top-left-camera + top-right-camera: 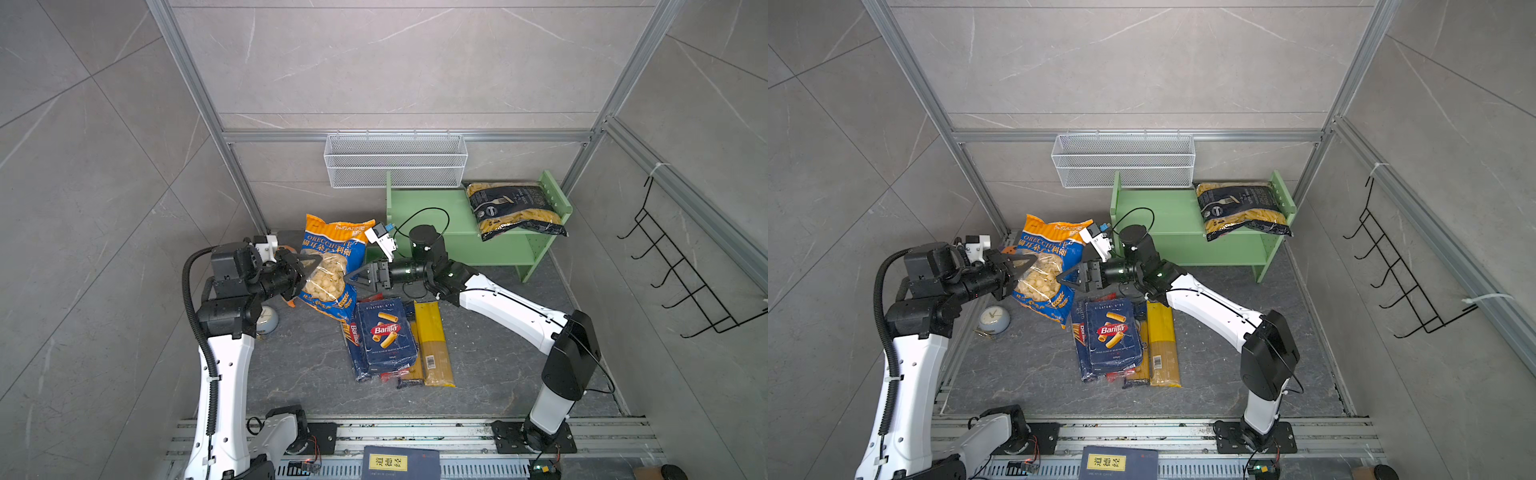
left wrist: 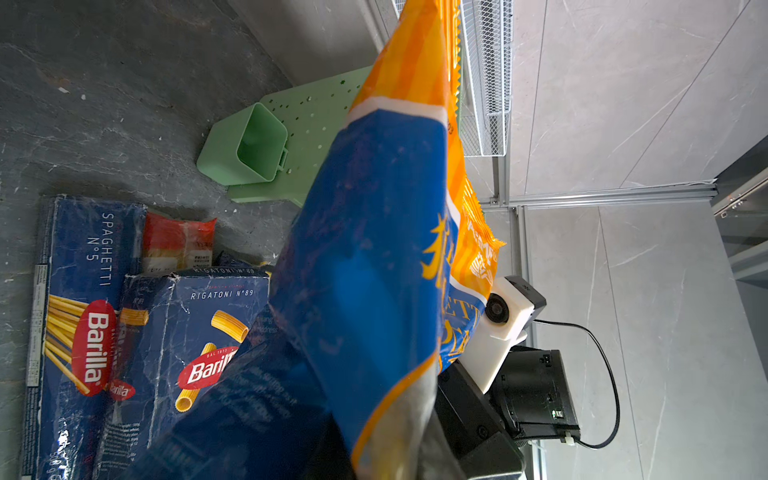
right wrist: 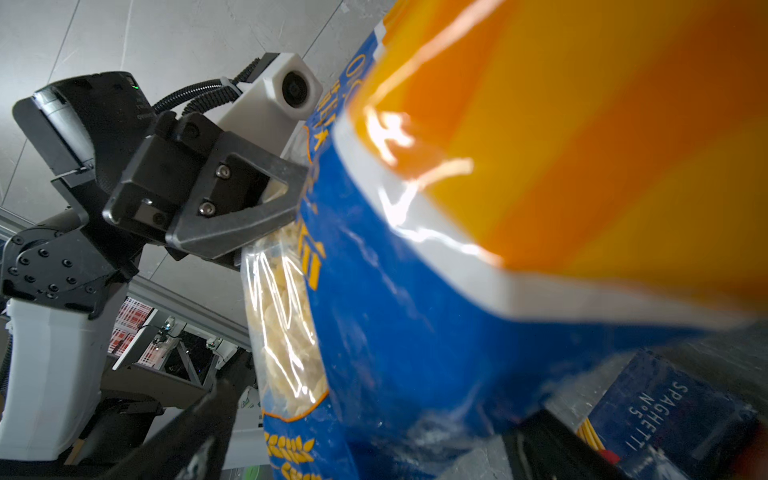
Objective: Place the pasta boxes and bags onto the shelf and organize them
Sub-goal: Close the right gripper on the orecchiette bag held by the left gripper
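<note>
Orecchiette bag (image 3: 415,332) fills your wrist views, clamped in your left end effector (image 1: 315,264); right end effector (image 1: 353,279) gapes beside it (only top views show penne bag (image 1: 515,208) on shelf (image 1: 428,199)).

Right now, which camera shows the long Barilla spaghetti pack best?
The left wrist view: the spaghetti pack shows its label and logo, partly under the rigatoni box. Both top views show only a strip of it beside that box; the right wrist view catches one blurred corner.

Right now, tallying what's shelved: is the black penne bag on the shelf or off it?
On it: the penne bag lies on top of the shelf, its front corner overhanging.
</note>
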